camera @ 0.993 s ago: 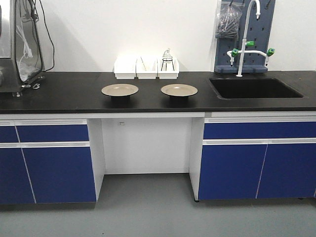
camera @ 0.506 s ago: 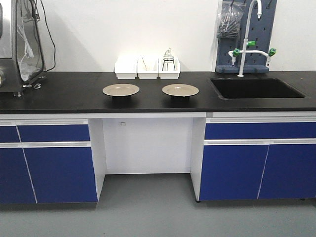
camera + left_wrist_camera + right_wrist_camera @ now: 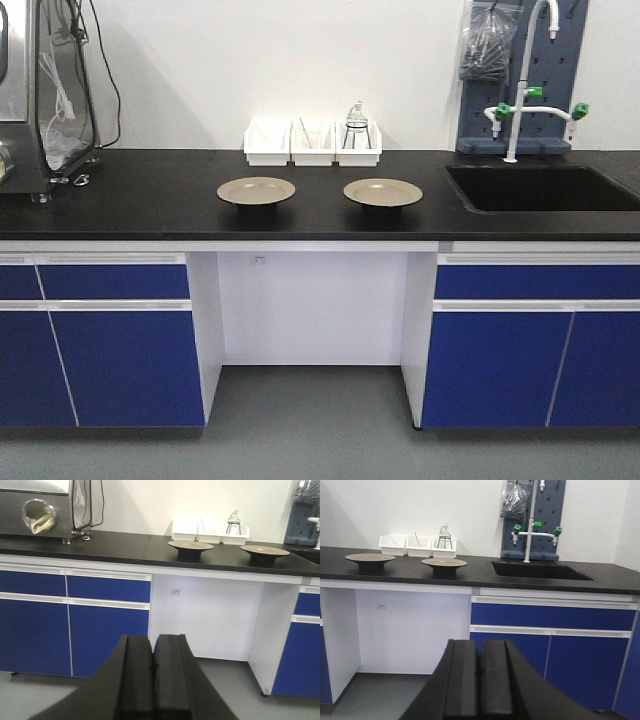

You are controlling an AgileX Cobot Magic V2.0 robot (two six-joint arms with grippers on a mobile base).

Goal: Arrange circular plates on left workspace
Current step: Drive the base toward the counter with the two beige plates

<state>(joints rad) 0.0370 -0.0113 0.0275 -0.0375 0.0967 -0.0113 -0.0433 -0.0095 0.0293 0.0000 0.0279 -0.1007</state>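
A round tan-beige glossy plate point(image 3: 256, 190) sits on the matte black tabletop point(image 3: 140, 205), with a second matching plate point(image 3: 383, 192) apart to its right, both before three white rectangular bins point(image 3: 313, 145). The left gripper point(image 3: 152, 647) and right gripper point(image 3: 480, 650) hang below, jaws together, empty.

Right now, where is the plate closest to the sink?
In the front view, the right plate sits on the black countertop, between the other plate and the sink.

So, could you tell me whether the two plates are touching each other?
Apart: the front view shows bare black countertop between the left plate and right plate.
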